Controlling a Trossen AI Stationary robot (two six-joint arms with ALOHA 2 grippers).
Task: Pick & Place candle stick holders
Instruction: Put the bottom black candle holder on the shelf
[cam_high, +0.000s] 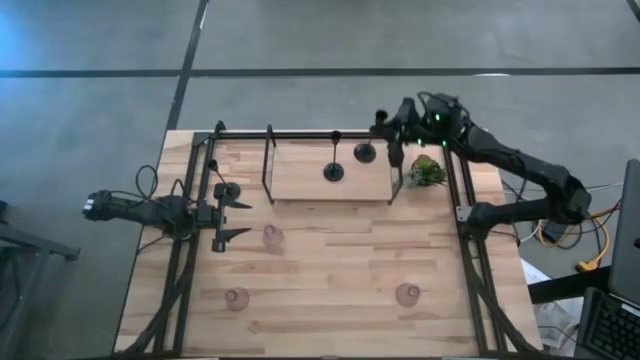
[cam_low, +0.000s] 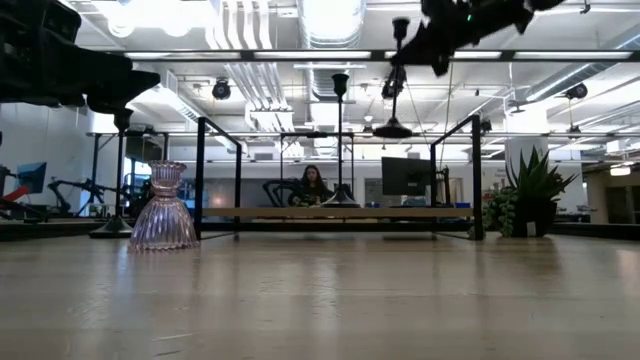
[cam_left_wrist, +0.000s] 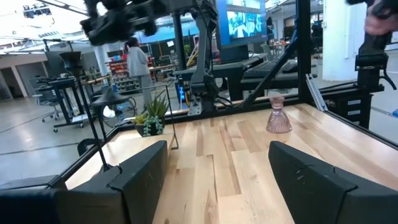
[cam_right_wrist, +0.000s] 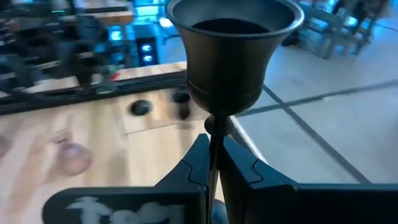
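My right gripper (cam_high: 394, 142) is above the far right of the table, shut on a slim black holder (cam_right_wrist: 231, 50) held over the raised wooden shelf (cam_high: 300, 180). A second black holder (cam_high: 333, 172) stands on its round base on the shelf. A third black holder (cam_high: 228, 190) stands on the table by my left gripper (cam_high: 240, 218), which is open and empty near the table's left side. Three pink glass holders (cam_high: 272, 236) (cam_high: 237, 298) (cam_high: 407, 294) stand on the table; one shows in the low view (cam_low: 165, 208). My right gripper pinches the black holder's thin stem (cam_right_wrist: 212, 127) between its two fingers, just below the cup. The fingers lie across the stem. The holder hangs upright, and its round base (cam_low: 393, 128) is lifted clear above the shelf.
A small green plant (cam_high: 427, 170) stands at the shelf's right end, close under my right arm. A black metal frame (cam_high: 300, 134) runs around the table and shelf. The near half of the table holds only the pink holders. A person (cam_low: 312, 185) sits in the room behind.
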